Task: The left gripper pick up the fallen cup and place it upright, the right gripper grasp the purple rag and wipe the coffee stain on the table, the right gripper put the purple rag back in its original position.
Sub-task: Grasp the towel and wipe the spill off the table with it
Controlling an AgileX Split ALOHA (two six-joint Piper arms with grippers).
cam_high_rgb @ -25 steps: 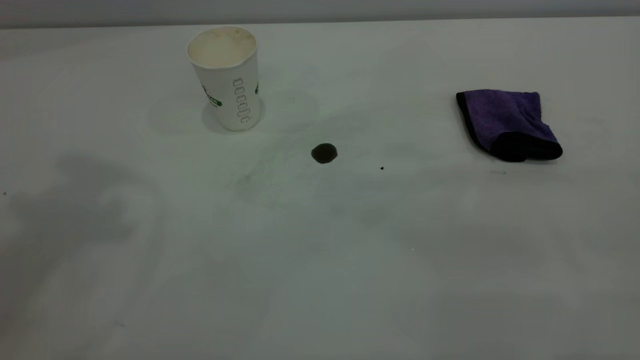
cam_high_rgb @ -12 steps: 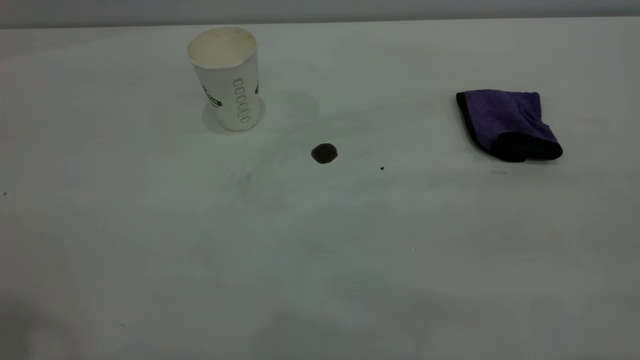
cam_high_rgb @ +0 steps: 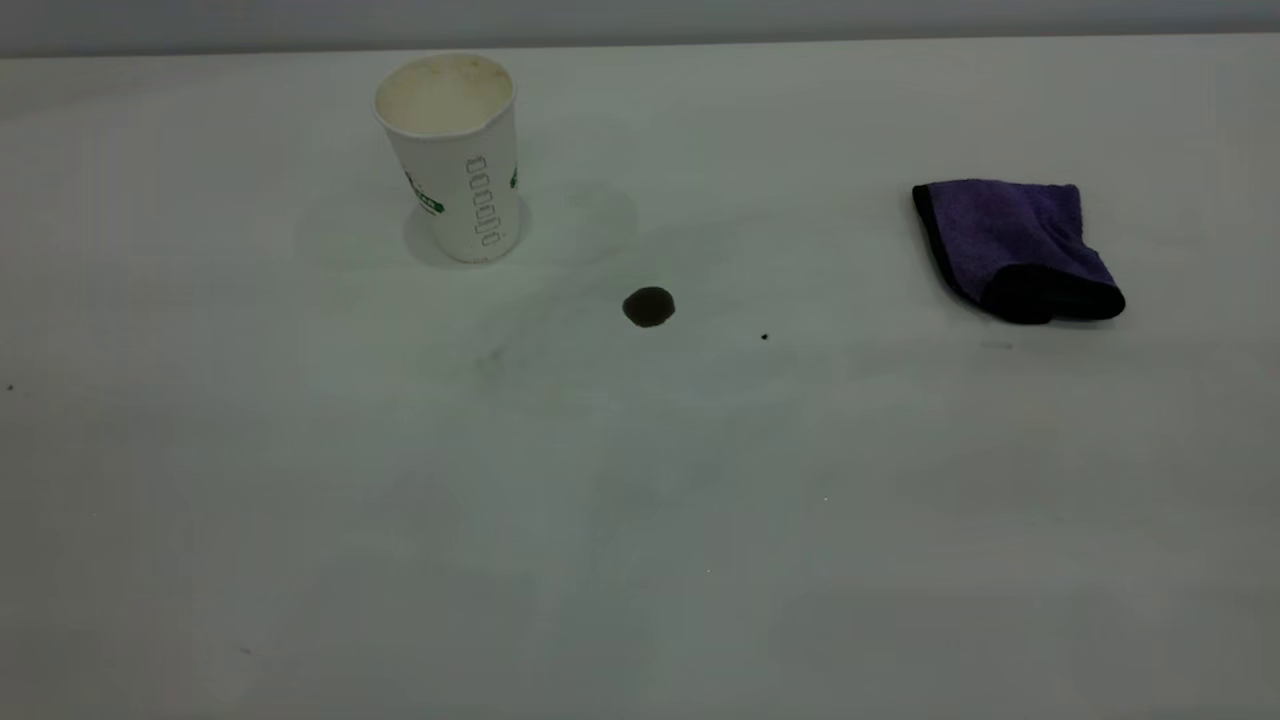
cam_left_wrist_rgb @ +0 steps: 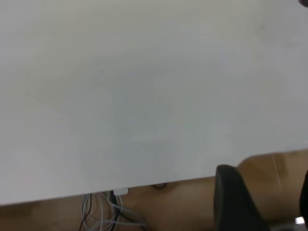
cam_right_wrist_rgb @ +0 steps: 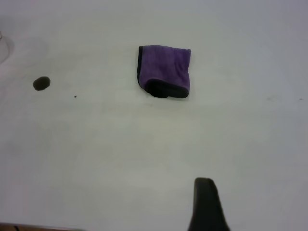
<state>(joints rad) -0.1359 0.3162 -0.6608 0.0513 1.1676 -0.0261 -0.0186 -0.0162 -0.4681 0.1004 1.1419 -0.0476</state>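
Observation:
The cup (cam_high_rgb: pixel 455 160) stands upright at the back left of the table (cam_high_rgb: pixel 640 520), mouth up, with nothing holding it. The coffee stain (cam_high_rgb: pixel 648 306) lies to the right of the cup and nearer the front; it also shows in the right wrist view (cam_right_wrist_rgb: pixel 41 83). The purple rag (cam_high_rgb: pixel 1010 245) lies folded at the back right and shows in the right wrist view (cam_right_wrist_rgb: pixel 166 70). Neither gripper is in the exterior view. My left gripper (cam_left_wrist_rgb: pixel 267 175) is open and empty beyond the table's edge. Of my right gripper only one black fingertip (cam_right_wrist_rgb: pixel 204 185) shows, alone above bare table, well short of the rag.
A tiny black speck (cam_high_rgb: pixel 764 337) lies right of the stain. The table's edge (cam_left_wrist_rgb: pixel 144 185) runs across the left wrist view, with brown floor and loose cables (cam_left_wrist_rgb: pixel 103 211) beyond it.
The dark shadow over the table's front left has slid off and is gone. The cup, stain and rag have not moved.

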